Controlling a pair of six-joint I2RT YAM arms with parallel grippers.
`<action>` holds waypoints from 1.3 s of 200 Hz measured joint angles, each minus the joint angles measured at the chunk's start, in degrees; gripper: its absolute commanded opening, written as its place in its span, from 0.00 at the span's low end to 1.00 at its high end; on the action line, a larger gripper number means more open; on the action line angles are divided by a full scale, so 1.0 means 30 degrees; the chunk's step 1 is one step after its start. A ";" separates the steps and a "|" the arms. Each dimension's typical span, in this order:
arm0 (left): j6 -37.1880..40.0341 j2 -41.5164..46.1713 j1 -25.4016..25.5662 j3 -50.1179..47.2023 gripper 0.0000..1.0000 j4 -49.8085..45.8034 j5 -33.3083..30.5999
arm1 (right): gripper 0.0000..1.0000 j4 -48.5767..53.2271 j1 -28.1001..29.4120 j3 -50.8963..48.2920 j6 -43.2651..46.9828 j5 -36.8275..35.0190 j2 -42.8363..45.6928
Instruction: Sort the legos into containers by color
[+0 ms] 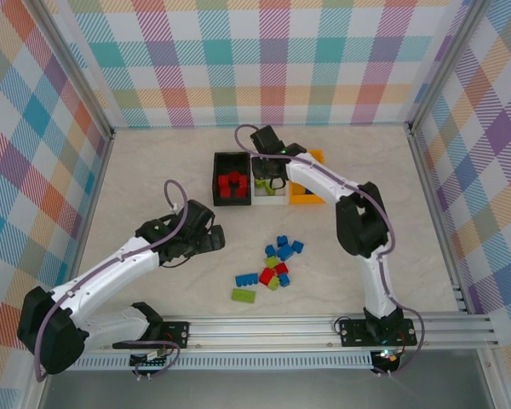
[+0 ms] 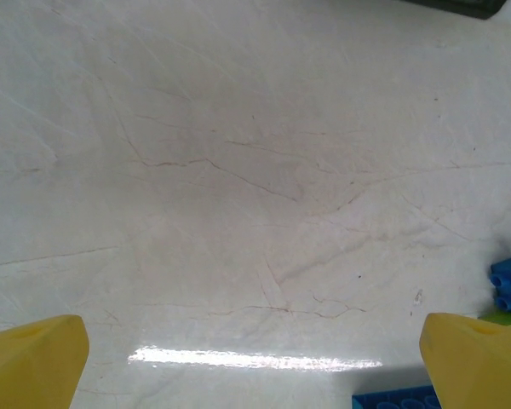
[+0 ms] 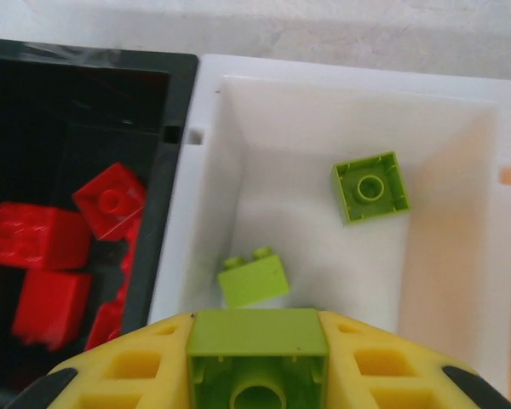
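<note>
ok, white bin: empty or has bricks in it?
Not empty. Two green bricks lie inside the white bin; the right gripper holds a third brick above it.

The left arm (image 1: pixel 111 273) and right arm (image 1: pixel 358 226) have white link shells and bulky black joints. A grey-purple cable (image 1: pixel 169 186) runs along each. The bases (image 1: pixel 157 328) are black. The fingers (image 2: pixel 34 362) are yellow, the right pair (image 3: pixel 128 366) moulded with rectangular pockets.

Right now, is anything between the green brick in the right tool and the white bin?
Nothing visible: the held green brick hangs above the open white bin, whose floor is mostly bare.
</note>
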State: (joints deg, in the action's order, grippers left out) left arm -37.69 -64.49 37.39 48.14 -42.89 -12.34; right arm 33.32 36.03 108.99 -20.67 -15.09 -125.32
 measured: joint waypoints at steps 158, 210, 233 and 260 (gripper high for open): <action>-0.1020 0.0182 -0.0044 0.1902 1.00 -0.2353 -0.3825 | 0.73 -0.1479 0.2579 -1.2356 0.1996 0.4787 1.0440; -0.2084 0.2353 -0.0605 0.1938 1.00 -0.3461 -0.5668 | 0.71 -0.1384 0.7300 -1.3712 0.5071 0.6273 0.8349; -0.2157 0.3373 -0.0809 0.1974 1.00 -0.3781 -0.6025 | 0.72 -0.1486 0.8138 -1.3799 0.5792 0.6229 0.7898; -0.2157 0.3993 -0.0991 0.1974 1.00 -0.4102 -0.6207 | 0.69 -0.1617 0.8692 -1.3806 0.6470 0.6288 0.7898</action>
State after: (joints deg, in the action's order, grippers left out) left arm -44.16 -52.51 34.41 54.06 -55.20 -30.96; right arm 28.47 62.11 67.57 -1.26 3.77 -101.62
